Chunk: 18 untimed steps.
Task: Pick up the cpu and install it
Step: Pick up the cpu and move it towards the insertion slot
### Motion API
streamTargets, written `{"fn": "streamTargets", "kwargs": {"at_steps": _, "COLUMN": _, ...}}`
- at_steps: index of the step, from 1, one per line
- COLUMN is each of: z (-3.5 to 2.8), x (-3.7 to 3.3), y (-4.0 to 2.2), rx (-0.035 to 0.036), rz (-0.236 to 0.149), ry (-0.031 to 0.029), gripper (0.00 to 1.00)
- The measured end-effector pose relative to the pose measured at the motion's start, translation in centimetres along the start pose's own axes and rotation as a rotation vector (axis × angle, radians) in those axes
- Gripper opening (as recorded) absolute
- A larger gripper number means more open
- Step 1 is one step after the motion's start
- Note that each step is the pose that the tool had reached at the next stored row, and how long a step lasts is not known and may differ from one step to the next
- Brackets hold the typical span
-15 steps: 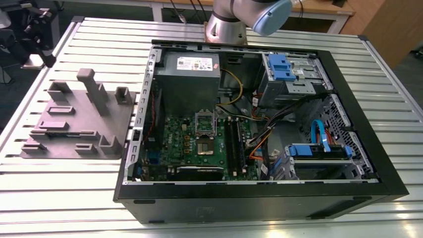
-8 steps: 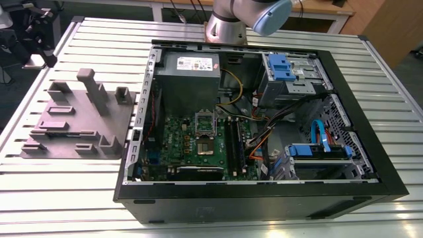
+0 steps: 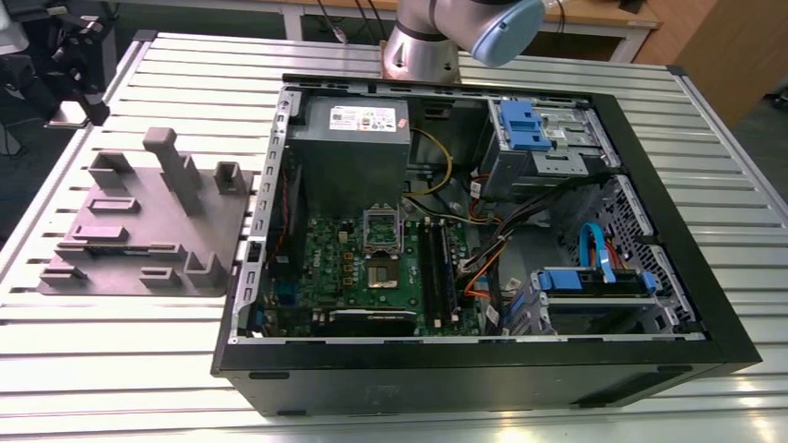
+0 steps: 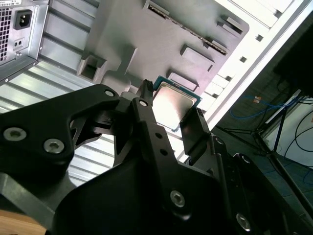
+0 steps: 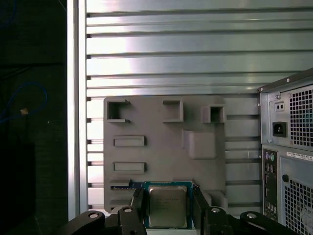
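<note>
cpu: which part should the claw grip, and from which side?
Take the cpu by two opposite thin edges, approaching square to its flat metal top. It is a thin flat square, so only the rim gives parallel faces to pinch. In both wrist views the claw sits that way: one finger against each side, top bare.

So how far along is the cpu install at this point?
Done: the pickup. In both wrist views the cpu sits clamped between the jaws, raised above the grey plate. In hand: the cpu itself, over the plate beside the computer case. Left: it is not yet seated on the motherboard inside.
</note>
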<state>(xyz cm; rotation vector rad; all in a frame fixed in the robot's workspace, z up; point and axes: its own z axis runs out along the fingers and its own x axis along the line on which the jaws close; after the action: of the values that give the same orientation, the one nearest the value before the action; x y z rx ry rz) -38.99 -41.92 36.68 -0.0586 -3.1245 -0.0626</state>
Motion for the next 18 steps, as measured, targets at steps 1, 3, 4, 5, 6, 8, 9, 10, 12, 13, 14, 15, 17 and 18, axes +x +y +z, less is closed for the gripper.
{"fn": "streamTargets", "kwargs": {"at_steps": 1, "z": 0.00, "x": -0.06, "y": 0.00, "rx": 0.0000, "rz": 0.000, "ry": 0.0000, "gripper": 0.47}}
{"fn": "streamTargets", "kwargs": {"at_steps": 3, "z": -0.01, "x": -0.11, "y": 0.00, "rx": 0.0000, "rz": 0.000, "ry": 0.0000, "gripper": 0.47}}
{"fn": "streamTargets", "kwargs": {"at_steps": 4, "z": -0.03, "x": -0.11, "y": 0.01, "rx": 0.0000, "rz": 0.000, "ry": 0.0000, "gripper": 0.47}}
{"fn": "streamTargets", "kwargs": {"at_steps": 5, "z": -0.05, "x": -0.11, "y": 0.01, "rx": 0.0001, "rz": 0.000, "ry": 0.0000, "gripper": 0.47}}
{"fn": "streamTargets", "kwargs": {"at_steps": 6, "z": -0.07, "x": -0.11, "y": 0.01, "rx": 0.0001, "rz": 0.000, "ry": 0.0001, "gripper": 0.47}}
{"fn": "streamTargets", "kwargs": {"at_steps": 8, "z": -0.15, "x": -0.11, "y": 0.01, "rx": 0.0000, "rz": 0.000, "ry": 0.0001, "gripper": 0.47}}
{"fn": "streamTargets", "kwargs": {"at_steps": 9, "z": -0.19, "x": -0.11, "y": 0.01, "rx": 0.0001, "rz": 0.000, "ry": 0.0001, "gripper": 0.47}}
{"fn": "streamTargets", "kwargs": {"at_steps": 10, "z": -0.22, "x": -0.11, "y": 0.01, "rx": 0.0001, "rz": 0.000, "ry": 0.0000, "gripper": 0.47}}
{"fn": "streamTargets", "kwargs": {"at_steps": 12, "z": -0.25, "x": -0.11, "y": 0.02, "rx": -0.0001, "rz": 0.000, "ry": -0.0001, "gripper": 0.47}}
{"fn": "streamTargets", "kwargs": {"at_steps": 13, "z": -0.25, "x": -0.11, "y": 0.02, "rx": -0.0001, "rz": 0.000, "ry": -0.0001, "gripper": 0.47}}
{"fn": "streamTargets", "kwargs": {"at_steps": 14, "z": -0.25, "x": -0.11, "y": 0.02, "rx": -0.0003, "rz": 0.000, "ry": -0.0001, "gripper": 0.47}}
{"fn": "streamTargets", "kwargs": {"at_steps": 15, "z": -0.26, "x": -0.11, "y": 0.02, "rx": -0.0002, "rz": 0.000, "ry": 0.0001, "gripper": 0.47}}
{"fn": "streamTargets", "kwargs": {"at_steps": 17, "z": -0.26, "x": -0.11, "y": 0.01, "rx": -0.0003, "rz": 0.000, "ry": 0.0001, "gripper": 0.47}}
{"fn": "streamTargets", "kwargs": {"at_steps": 18, "z": -0.26, "x": -0.11, "y": 0.02, "rx": -0.0003, "rz": 0.000, "ry": 0.0000, "gripper": 0.47}}
